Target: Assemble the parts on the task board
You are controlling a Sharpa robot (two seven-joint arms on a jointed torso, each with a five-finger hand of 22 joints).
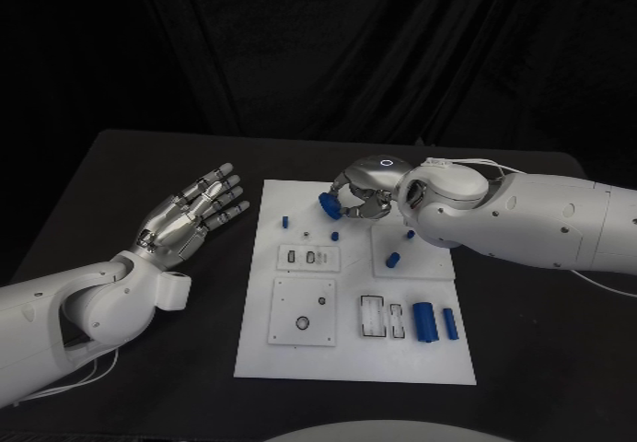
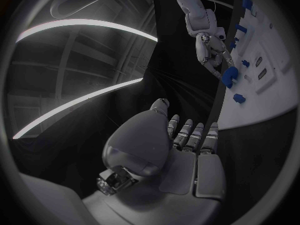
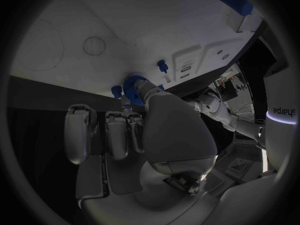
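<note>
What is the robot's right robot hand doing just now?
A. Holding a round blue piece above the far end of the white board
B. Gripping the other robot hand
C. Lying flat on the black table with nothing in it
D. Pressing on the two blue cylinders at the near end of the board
A: the right robot hand pinches a round blue part over the far end of the task board, while the left robot hand is spread open beside it.

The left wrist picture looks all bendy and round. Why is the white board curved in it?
In the left wrist view a fisheye lens bends the task board's straight edge into a curve and rings the picture in a dark frame; in the head view the same board has straight edges.
</note>
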